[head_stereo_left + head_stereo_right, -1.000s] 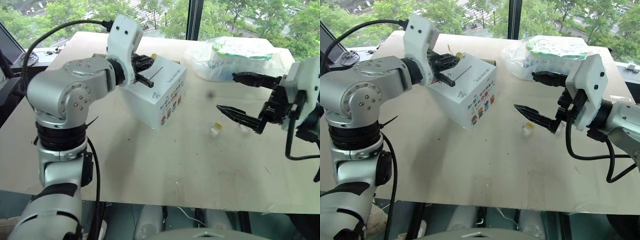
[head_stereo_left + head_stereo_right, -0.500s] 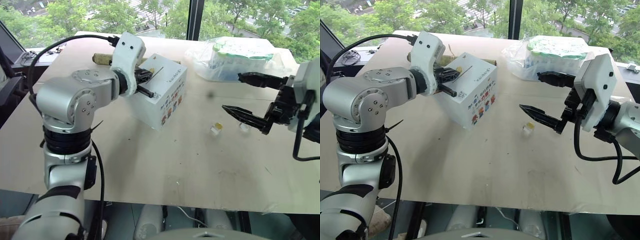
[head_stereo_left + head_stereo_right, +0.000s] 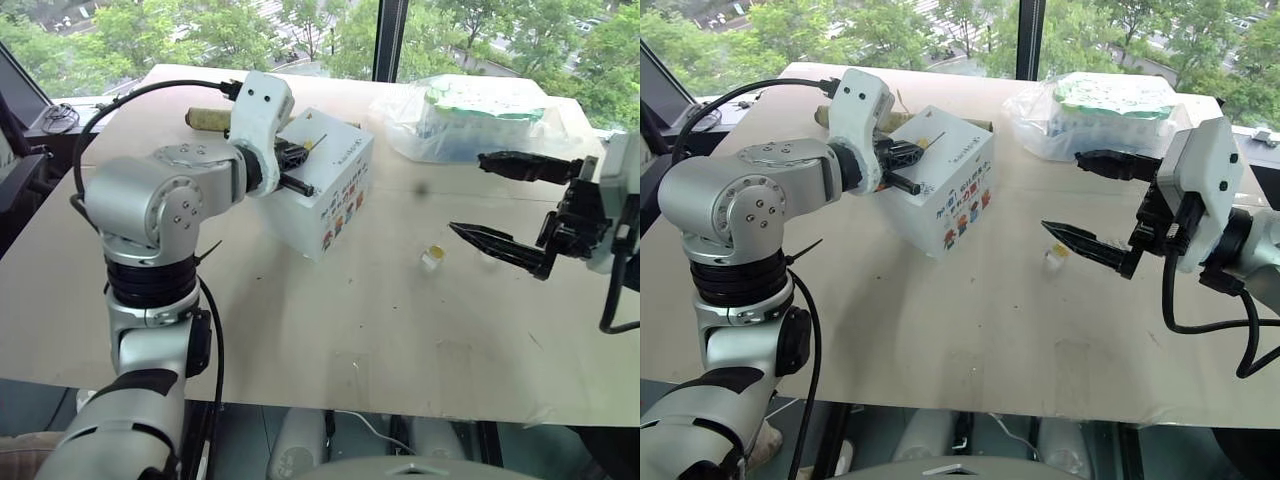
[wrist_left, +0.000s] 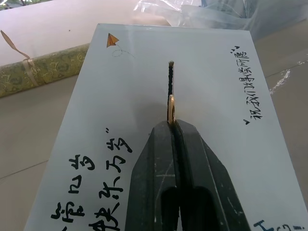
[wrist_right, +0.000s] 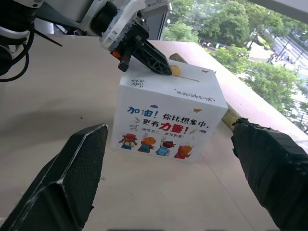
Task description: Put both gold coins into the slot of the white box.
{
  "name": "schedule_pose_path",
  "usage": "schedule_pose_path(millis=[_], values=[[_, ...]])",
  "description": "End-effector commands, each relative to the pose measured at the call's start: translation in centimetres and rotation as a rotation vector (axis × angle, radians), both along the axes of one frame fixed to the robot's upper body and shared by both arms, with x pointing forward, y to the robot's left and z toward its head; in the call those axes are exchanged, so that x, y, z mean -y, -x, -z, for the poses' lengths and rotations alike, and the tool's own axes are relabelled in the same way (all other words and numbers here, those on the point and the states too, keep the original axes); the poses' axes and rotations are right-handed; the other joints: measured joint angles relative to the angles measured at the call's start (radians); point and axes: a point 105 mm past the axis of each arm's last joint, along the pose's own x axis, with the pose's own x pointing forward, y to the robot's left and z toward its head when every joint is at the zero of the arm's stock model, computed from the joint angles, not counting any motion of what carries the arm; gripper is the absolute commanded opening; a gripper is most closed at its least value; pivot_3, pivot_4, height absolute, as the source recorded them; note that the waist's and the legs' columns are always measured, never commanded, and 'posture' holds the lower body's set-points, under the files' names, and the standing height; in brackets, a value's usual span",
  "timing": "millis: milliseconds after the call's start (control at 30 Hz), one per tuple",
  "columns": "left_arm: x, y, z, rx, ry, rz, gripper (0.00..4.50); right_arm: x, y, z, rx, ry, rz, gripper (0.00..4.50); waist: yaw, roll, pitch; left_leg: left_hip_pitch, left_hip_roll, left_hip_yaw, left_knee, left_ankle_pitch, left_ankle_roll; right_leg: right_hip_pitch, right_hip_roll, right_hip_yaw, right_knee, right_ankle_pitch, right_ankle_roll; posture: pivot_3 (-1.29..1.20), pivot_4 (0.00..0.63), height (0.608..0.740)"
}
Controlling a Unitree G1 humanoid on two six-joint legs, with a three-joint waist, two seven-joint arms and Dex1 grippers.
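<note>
A little left of the middle of the counter (image 3: pixel 300 330) stands the white box (image 3: pixel 325 190), and above its top the left pincer (image 4: pixel 172 124) is clenched on one gold coin (image 4: pixel 170 109), held edge-on right at the slot (image 4: pixel 170 79). Well to the right, the right pincer (image 3: pixel 500 200) hangs released above the counter. Near its lower finger, the second gold coin (image 3: pixel 436 251) rests on a small clear block (image 3: pixel 431 260).
</note>
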Motion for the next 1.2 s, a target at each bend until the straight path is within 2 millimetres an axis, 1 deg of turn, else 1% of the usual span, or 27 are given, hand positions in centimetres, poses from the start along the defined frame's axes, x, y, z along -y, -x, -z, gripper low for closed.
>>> schedule_pose_path(millis=[33,100,133,200,233,300,367,400,467,500,533,567,600,667,700,733,800,867,933,1067,1100,1167,1200], values=[[-0.1,-0.1,0.0,-0.013,0.002,-0.015,0.0,0.1,0.6,-1.0,0.062,0.015,-0.007,4.44,0.0,0.0,0.0,0.0,0.0,0.0,0.0,0.0,0.0,0.0,0.0,0.0,0.0,0.0,0.0,0.0,0.15,0.74],[-0.1,-0.1,0.0,-0.01,0.008,-0.015,0.0,0.1,0.5,-1.1,0.067,0.016,-0.003,4.44,0.001,0.0,0.0,0.0,0.0,0.0,0.0,0.0,0.0,0.0,0.0,0.0,0.0,0.0,0.0,0.0,0.15,0.74],[0.0,-0.1,-0.1,-0.006,0.014,-0.012,0.59,0.1,0.5,-1.1,0.068,0.017,-0.002,4.49,0.001,0.0,0.0,0.0,0.0,0.0,0.0,0.0,0.0,0.0,0.0,0.0,0.0,0.0,0.0,0.0,0.15,0.74],[0.0,0.0,-0.2,0.001,0.027,-0.011,1.26,0.2,0.4,-1.3,0.075,0.008,0.002,4.49,0.0,0.0,0.0,0.0,0.0,0.0,0.0,0.0,0.0,0.0,0.0,0.0,0.0,0.0,0.0,0.0,0.15,0.74],[0.2,0.1,-0.3,0.002,0.034,0.001,1.49,0.2,0.4,-1.3,0.075,0.003,0.002,4.49,0.0,0.0,0.0,0.0,0.0,0.0,0.0,0.0,0.0,0.0,0.0,0.0,0.0,0.0,0.0,0.0,0.15,0.74],[0.5,0.3,-0.7,0.012,0.056,0.022,2.51,0.3,0.4,-1.5,0.071,-0.01,0.006,4.49,0.0,0.0,0.0,0.0,0.0,0.0,0.0,0.0,0.0,0.0,0.0,0.0,0.0,0.0,0.0,0.0,0.15,0.74],[0.8,0.6,-1.5,0.051,0.076,0.057,3.41,0.4,0.1,-1.2,0.048,-0.01,0.021,4.49,0.0,0.0,0.0,0.0,0.0,0.0,0.0,0.0,0.0,0.0,0.0,0.0,0.0,0.0,0.0,0.0,0.15,0.74],[1.1,1.0,-1.9,0.07,0.097,0.094,3.41,0.5,-0.1,-0.8,0.023,0.001,0.037,4.49,-0.001,0.0,0.0,0.0,0.0,0.0,0.0,0.0,0.0,0.0,0.0,0.0,0.0,0.0,0.0,0.0,0.15,0.74],[2.7,2.8,-3.1,0.15,0.21,0.282,3.41,1.1,-1.4,1.4,-0.065,0.064,0.128,4.49,-0.001,0.0,0.0,0.0,0.0,0.0,0.0,0.0,0.0,0.0,0.0,0.0,0.0,0.0,0.0,0.0,0.15,0.74],[3.4,4.0,-3.4,0.178,0.261,0.393,3.41,1.4,-1.9,2.7,-0.121,0.085,0.169,4.49,-0.001,0.0,0.0,0.0,0.0,0.001,0.0,0.0,0.0,0.0,-0.001,0.0,0.0,0.0,0.0,0.0,0.15,0.74],[3.7,4.9,-3.6,0.196,0.291,0.463,3.41,1.6,-2.2,3.5,-0.155,0.097,0.193,4.49,-0.001,0.0,0.0,-0.001,0.0,0.001,0.0,0.0,0.0,0.0,-0.001,0.0,-0.001,0.0,0.0,0.0,0.15,0.74],[4.0,6.3,-3.2,0.227,0.306,0.567,3.41,1.6,-2.8,4.8,-0.209,0.088,0.236,4.49,-0.002,0.0,0.0,-0.001,0.0,0.001,0.0,0.0,0.0,0.0,-0.001,0.0,-0.001,0.0,0.0,0.0,0.15,0.74],[4.1,7.4,-2.8,0.251,0.312,0.64,3.41,1.6,-3.3,5.8,-0.245,0.084,0.266,4.49,-0.003,0.0,0.0,0.0,0.0,0.002,0.0,0.0,0.0,0.0,-0.002,0.0,-0.001,0.0,0.0,0.0,0.15,0.74],[4.1,9.6,-0.7,0.163,0.335,0.78,3.41,1.5,-4.5,8.4,-0.307,0.092,0.34,4.49,-0.006,0.0,0.0,0.0,0.0,0.003,-0.001,0.0,0.0,-0.001,-0.002,0.001,-0.001,0.0,0.0,0.0,0.15,0.74],[4.0,10.4,0.3,0.122,0.307,0.837,3.41,1.4,-5.0,9.3,-0.344,0.06,0.361,4.49,-0.007,0.001,0.0,0.0,0.001,0.003,-0.001,0.0,0.0,-0.001,-0.002,0.001,-0.001,0.0,0.0,0.0,0.15,0.74],[3.8,11.1,1.1,0.102,0.286,0.877,3.45,1.2,-5.3,10.0,-0.379,0.03,0.375,4.23,-0.009,0.0,0.0,0.0,0.0,0.003,-0.001,0.0,0.0,-0.002,-0.001,0.001,-0.001,0.0,0.0,0.0,0.15,0.74],[3.3,12.1,1.8,0.057,0.307,0.944,3.47,1.2,-6.1,10.9,-0.367,0.047,0.417,3.65,-0.006,0.004,0.002,0.0,0.001,0.003,-0.001,0.0,0.0,-0.002,0.0,0.002,0.0,0.0,0.0,0.0,0.15,0.74],[2.9,12.3,2.5,0.052,0.279,0.955,3.47,1.3,-6.8,11.6,-0.362,0.062,0.454,2.71,0.002,0.003,0.002,0.0,0.0,0.003,-0.001,0.0,0.0,-0.002,0.0,0.001,0.0,0.0,0.0,0.0,0.15,0.74],[2.6,12.5,3.3,0.033,0.255,0.969,3.47,1.3,-7.2,12.1,-0.369,0.063,0.466,2.71,0.004,0.003,0.002,0.0,0.0,0.002,0.001,0.0,0.0,-0.001,0.0,0.001,0.0,0.0,0.001,0.0,0.15,0.74],[2.4,12.6,4.1,0.017,0.24,0.976,3.47,1.4,-7.7,12.5,-0.378,0.054,0.478,2.71,-0.001,0.003,0.002,0.0,0.0,0.002,0.001,0.0,0.0,-0.001,0.0,0.002,0.0,0.001,0.001,0.0,0.15,0.74],[2.4,12.4,4.2,0.025,0.234,0.97,3.47,1.4,-7.8,12.7,-0.381,0.053,0.478,2.17,-0.002,0.003,0.002,0.0,0.0,0.002,0.0,0.0,0.0,-0.001,0.0,0.002,0.0,0.001,0.001,0.0,0.15,0.74],[2.4,12.3,4.2,0.032,0.24,0.964,3.47,1.3,-8.1,13.0,-0.382,0.06,0.48,1.34,-0.003,0.003,0.002,0.0,0.0,0.002,0.0,0.0,0.0,-0.002,0.001,0.002,0.0,0.001,0.001,0.0,0.15,0.74],[2.4,12.3,4.2,0.032,0.246,0.962,3.47,1.3,-8.1,13.0,-0.386,0.061,0.477,1.34,-0.003,0.003,0.002,0.0,0.0,0.002,-0.001,0.0,0.0,-0.002,0.001,0.002,0.0,0.001,0.001,0.0,0.15,0.74]])
